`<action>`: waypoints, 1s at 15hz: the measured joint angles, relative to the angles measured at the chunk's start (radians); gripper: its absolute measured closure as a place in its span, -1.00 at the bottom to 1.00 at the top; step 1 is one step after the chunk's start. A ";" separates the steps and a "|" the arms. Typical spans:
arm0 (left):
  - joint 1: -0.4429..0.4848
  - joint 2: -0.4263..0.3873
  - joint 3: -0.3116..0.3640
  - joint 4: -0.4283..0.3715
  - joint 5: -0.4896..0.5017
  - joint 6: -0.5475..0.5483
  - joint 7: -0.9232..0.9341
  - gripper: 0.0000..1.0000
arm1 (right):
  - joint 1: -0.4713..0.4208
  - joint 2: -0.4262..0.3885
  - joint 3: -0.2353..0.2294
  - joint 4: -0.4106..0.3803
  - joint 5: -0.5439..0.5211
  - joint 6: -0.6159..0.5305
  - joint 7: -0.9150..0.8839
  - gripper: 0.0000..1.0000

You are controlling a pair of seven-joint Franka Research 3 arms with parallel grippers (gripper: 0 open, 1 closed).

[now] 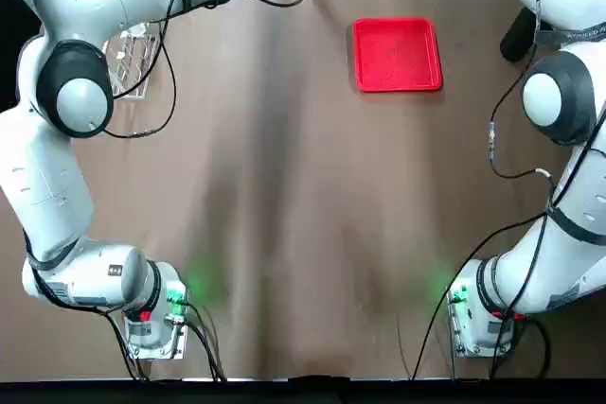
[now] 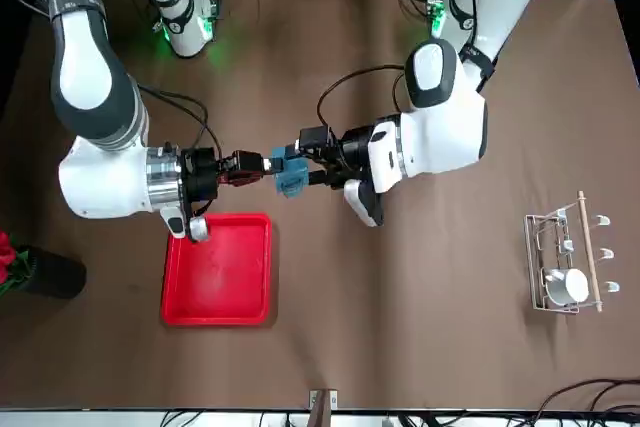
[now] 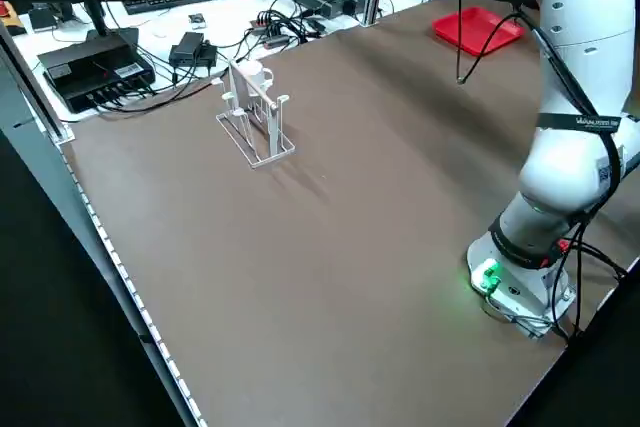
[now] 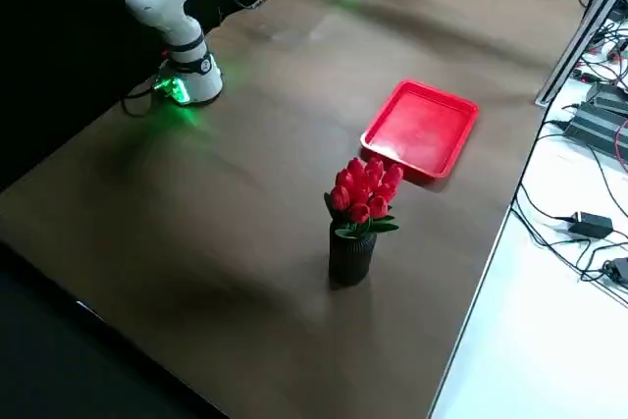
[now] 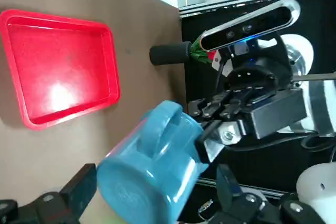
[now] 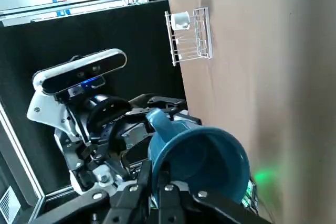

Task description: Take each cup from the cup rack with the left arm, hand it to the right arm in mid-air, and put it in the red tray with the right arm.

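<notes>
The light blue cup (image 2: pixel 291 175) hangs in mid-air above the table, between both grippers, beside the red tray (image 2: pixel 218 269). My right gripper (image 6: pixel 160 184) is shut on the blue cup's (image 6: pixel 202 153) rim. My left gripper (image 5: pixel 155 179) straddles the cup's (image 5: pixel 152 171) body, open, with a small gap at one finger. The white cup (image 2: pixel 567 285) hangs on the cup rack (image 2: pixel 570 265) at the far left of the table. Nothing lies in the red tray (image 1: pixel 397 54).
Red flowers in a black vase (image 4: pixel 358 213) stand at the table's far right, beyond the tray. Cables, a keyboard and boxes lie on the white desk (image 3: pixel 200 17) behind the rack (image 3: pixel 255 122). Both arm bases stand at the near edge.
</notes>
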 joint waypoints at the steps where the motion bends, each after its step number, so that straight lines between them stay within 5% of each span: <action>1: 0.001 0.000 0.000 0.003 0.000 0.001 -0.002 -1.00 | -0.001 0.002 -0.002 0.000 -0.002 0.001 0.000 0.84; 5: 0.030 -0.001 0.001 0.007 0.001 0.002 -0.003 -1.00 | -0.025 0.019 -0.020 -0.003 -0.018 0.015 0.009 0.84; 8: 0.090 0.000 0.005 -0.012 0.072 -0.075 -0.009 -1.00 | -0.102 0.049 -0.024 -0.003 -0.154 0.017 0.009 0.84; 11: 0.221 0.000 0.008 -0.026 0.319 -0.260 -0.037 -1.00 | -0.210 0.058 -0.026 -0.002 -0.404 0.020 0.008 0.84; 15: 0.342 0.000 0.007 -0.025 0.647 -0.347 -0.032 -1.00 | -0.246 0.100 -0.026 -0.004 -0.654 0.072 0.006 0.84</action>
